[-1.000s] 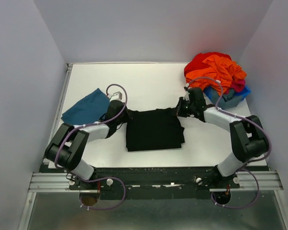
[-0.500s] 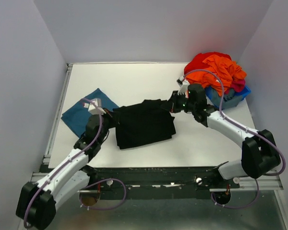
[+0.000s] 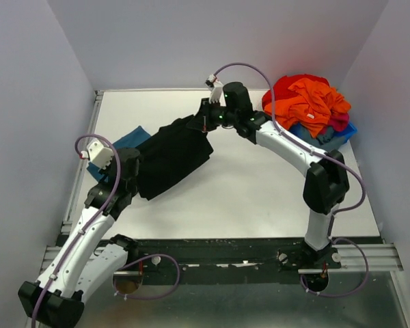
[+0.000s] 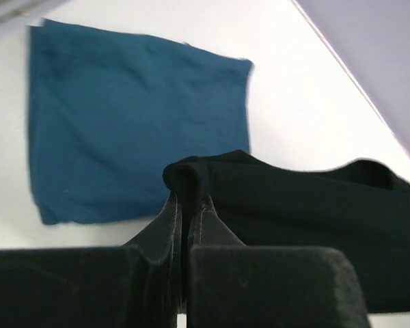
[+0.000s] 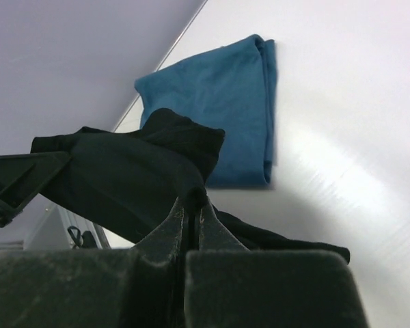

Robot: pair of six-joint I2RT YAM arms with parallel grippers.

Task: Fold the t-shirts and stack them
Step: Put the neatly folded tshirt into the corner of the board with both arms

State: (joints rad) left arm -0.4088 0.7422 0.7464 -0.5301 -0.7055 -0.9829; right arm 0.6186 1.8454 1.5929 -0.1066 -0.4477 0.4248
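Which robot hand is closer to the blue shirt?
Left. The left gripper is at the blue shirt's edge; the right gripper is farther off, across the black shirt.

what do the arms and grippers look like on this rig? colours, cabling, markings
Both match. The left arm and right arm have white links between bulky black joints. A lilac cable runs along each, looping loose at wrist and base. A small white camera block sits on each wrist. The left gripper and right gripper have two flat matte-black tapering fingers. No markings visible.
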